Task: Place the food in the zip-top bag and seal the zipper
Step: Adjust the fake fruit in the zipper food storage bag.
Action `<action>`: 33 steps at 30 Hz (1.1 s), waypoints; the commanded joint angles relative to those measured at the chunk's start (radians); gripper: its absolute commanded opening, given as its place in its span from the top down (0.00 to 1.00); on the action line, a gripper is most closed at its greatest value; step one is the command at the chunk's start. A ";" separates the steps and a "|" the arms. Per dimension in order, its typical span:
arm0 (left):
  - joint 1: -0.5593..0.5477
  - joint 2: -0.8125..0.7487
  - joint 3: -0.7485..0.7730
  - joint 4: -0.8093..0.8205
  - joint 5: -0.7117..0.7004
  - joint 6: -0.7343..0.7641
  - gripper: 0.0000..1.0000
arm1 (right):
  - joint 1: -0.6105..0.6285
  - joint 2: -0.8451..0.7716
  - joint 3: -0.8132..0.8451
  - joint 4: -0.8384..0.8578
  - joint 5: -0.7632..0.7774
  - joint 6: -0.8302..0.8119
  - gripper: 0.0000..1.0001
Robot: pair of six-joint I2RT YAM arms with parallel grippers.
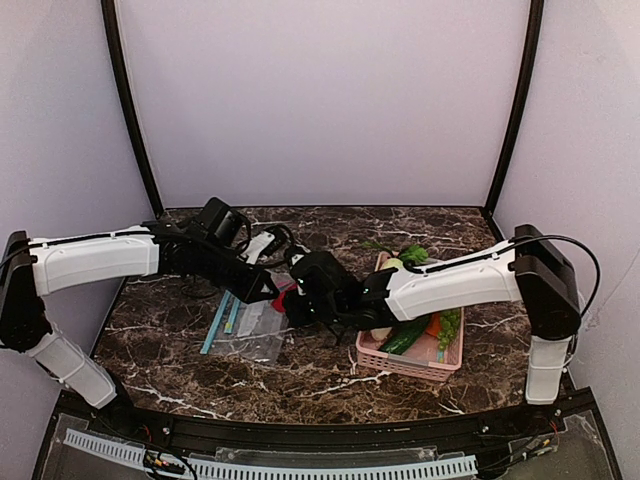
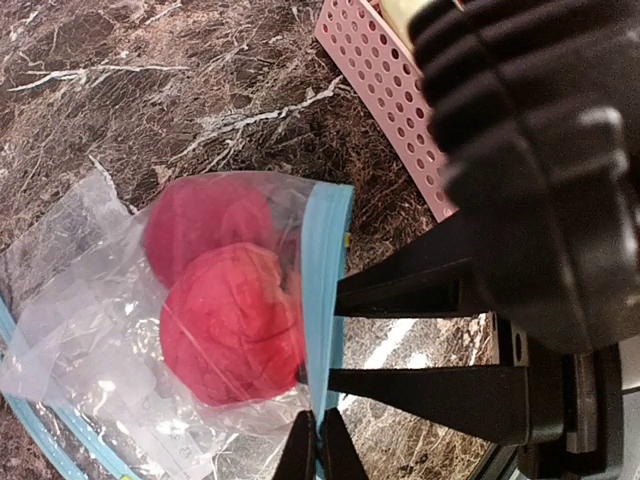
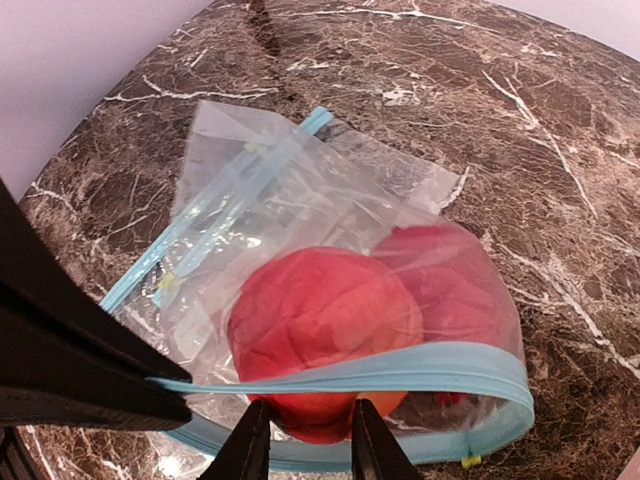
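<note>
— What can go wrong here?
— One round red-pink fruit sits at the mouth of the flat clear plastic bag, under the light blue zipper strip. We fear the right claw drags it out. Its fingers stand a little apart around the fruit's edge; whether they press it, we cannot tell.
— And the left claw?
— Closed on the strip's end. The second fruit is inside too. The slim dark green cucumber lies in the pink basket, right of the bag.

Top view: zip-top bag mouth end & fruits mostly hidden under left gripper & right gripper. Cucumber, right of bag, partly covered by right arm. L-wrist view: basket beyond bag mouth, cut by top edge.
</note>
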 commanded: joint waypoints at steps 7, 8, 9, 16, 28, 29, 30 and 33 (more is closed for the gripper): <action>0.000 -0.003 0.020 0.008 0.064 -0.013 0.99 | -0.009 0.063 0.060 0.011 0.097 -0.016 0.69; 0.000 -0.003 0.020 0.005 0.053 -0.013 0.99 | -0.009 0.062 0.059 0.016 0.087 -0.021 0.69; 0.000 -0.004 0.022 0.002 0.043 -0.010 0.99 | -0.009 0.055 0.055 0.020 0.078 -0.024 0.68; 0.036 -0.027 0.020 -0.001 0.022 -0.015 0.99 | -0.009 -0.050 -0.066 0.115 -0.020 -0.039 0.63; 0.046 -0.028 0.015 0.028 0.103 -0.023 0.99 | -0.009 -0.063 -0.087 0.116 -0.081 -0.044 0.59; 0.046 -0.029 0.014 0.026 0.105 -0.022 0.99 | -0.012 -0.050 -0.077 0.114 -0.081 -0.045 0.59; 0.046 -0.028 0.014 0.026 0.106 -0.022 0.99 | -0.013 -0.040 -0.067 0.108 -0.080 -0.043 0.59; 0.046 -0.033 0.015 0.025 0.103 -0.020 0.99 | -0.017 -0.020 -0.045 0.096 -0.077 -0.032 0.59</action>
